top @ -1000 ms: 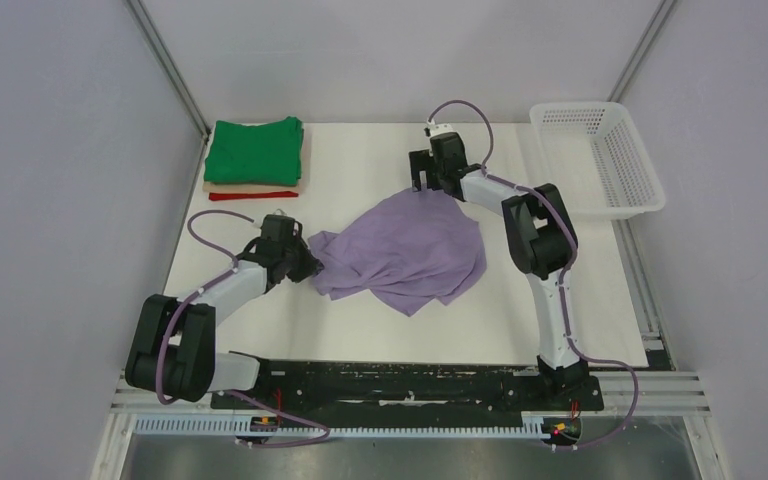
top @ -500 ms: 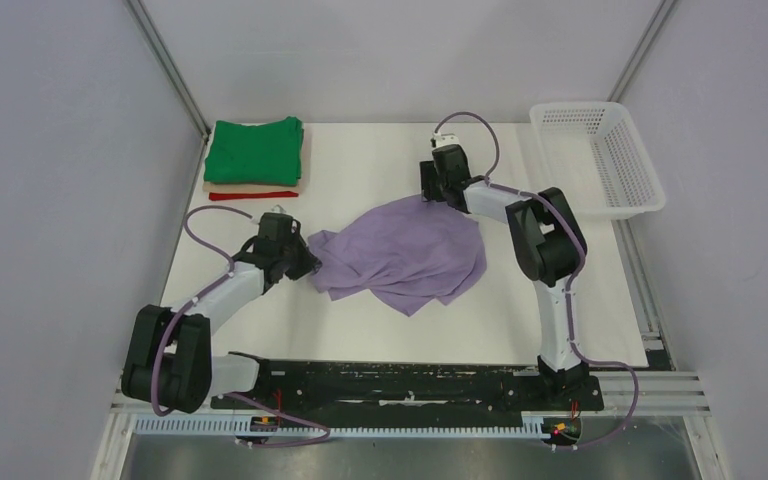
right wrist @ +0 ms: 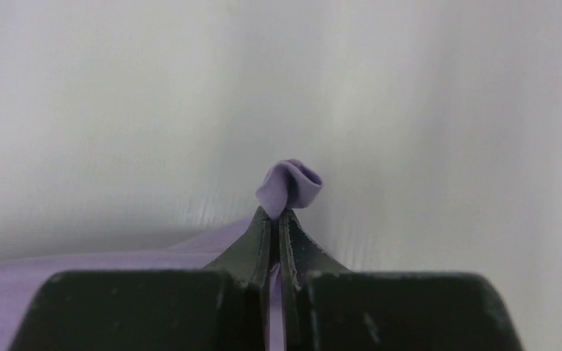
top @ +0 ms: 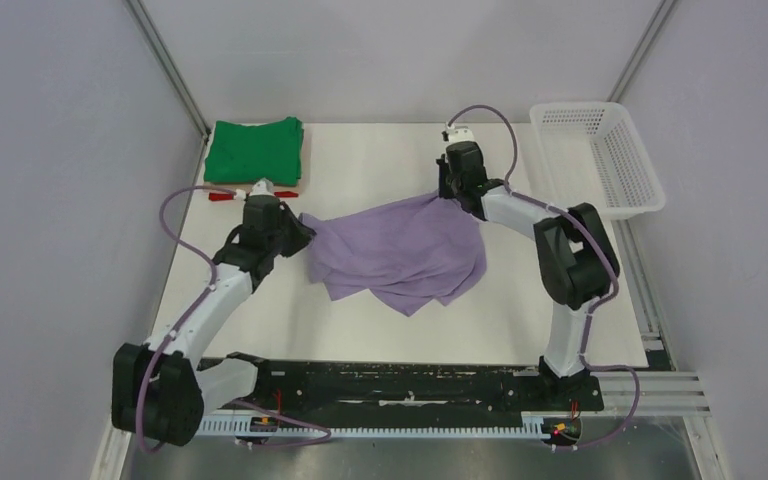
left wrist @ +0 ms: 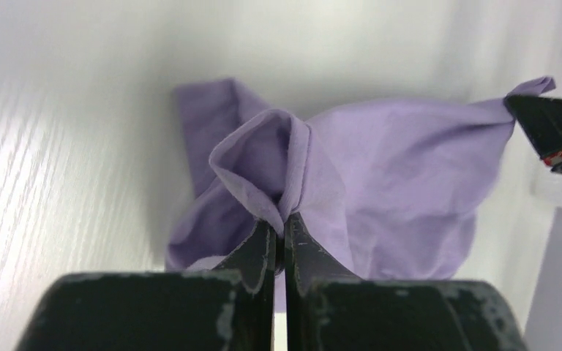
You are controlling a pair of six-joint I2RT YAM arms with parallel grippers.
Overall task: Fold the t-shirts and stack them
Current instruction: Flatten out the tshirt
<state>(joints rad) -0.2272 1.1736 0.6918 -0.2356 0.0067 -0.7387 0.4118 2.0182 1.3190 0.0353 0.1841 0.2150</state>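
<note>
Both arms have hold of the crumpled lavender-purple cloth t-shirt (top: pixel 400 255), which lies mid-way across the white worktop (top: pixel 360 160) between the 2 arms. The left pincer (left wrist: pixel 279 223) is clamped almost fully closed on a pinched fold at the shirt's left end, and a loop of cloth bulges above the tips. I cannot tell whether that fold is hem or sleeve. The right pincer (right wrist: pixel 276 216) is clamped just as tight at the far right corner, with a small curl of purple poking past the tips. In the top view the far edge between the 2 grips is drawn fairly straight, while the rest sags in loose folds toward the arm bases. My reading is that the grips sit at opposite ends so the shirt can be lifted and spread flat, and folding has not yet begun. The stack of folded t-shirts (top: pixel 256 150), green on top with a red edge below, waits in the far left corner, apart from the purple shirt. The white plastic mesh basket (top: pixel 628 165) stands far right, well apart. One risk is that such thin pinches slip under tension.
</note>
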